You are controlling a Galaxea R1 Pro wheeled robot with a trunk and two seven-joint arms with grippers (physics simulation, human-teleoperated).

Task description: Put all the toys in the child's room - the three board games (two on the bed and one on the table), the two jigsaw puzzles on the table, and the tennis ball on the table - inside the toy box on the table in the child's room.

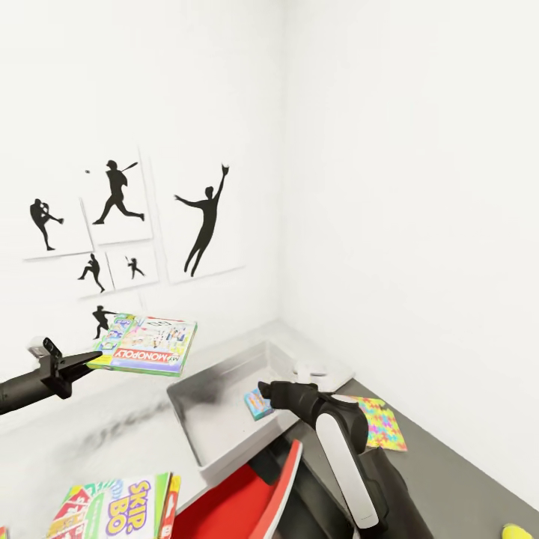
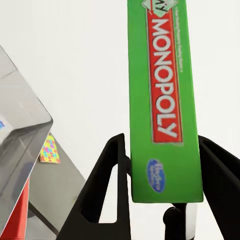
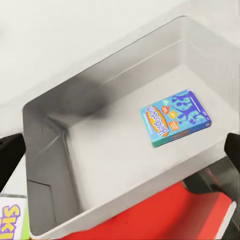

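My left gripper [image 1: 96, 357] is shut on the edge of the Monopoly board game [image 1: 150, 344], holding it roughly level in the air left of the toy box [image 1: 196, 419]. In the left wrist view the game's green side [image 2: 165, 100] stands between the fingers [image 2: 107, 190]. The small blue board game [image 1: 258, 404] lies inside the toy box [image 3: 45, 150], near its right wall [image 3: 176, 117]. My right gripper [image 1: 264, 389] hangs open over the box. The Skip-Bo game [image 1: 112, 509] lies on the table [image 1: 90, 442]. A jigsaw puzzle [image 1: 382, 423] lies right of the box.
A red chair [image 1: 247, 494] stands close below the toy box's near edge. A white object [image 1: 322, 370] sits behind the box by the wall. A yellow ball [image 1: 520, 533] peeks in at the lower right on the dark grey surface [image 1: 464, 457]. Walls close off the corner.
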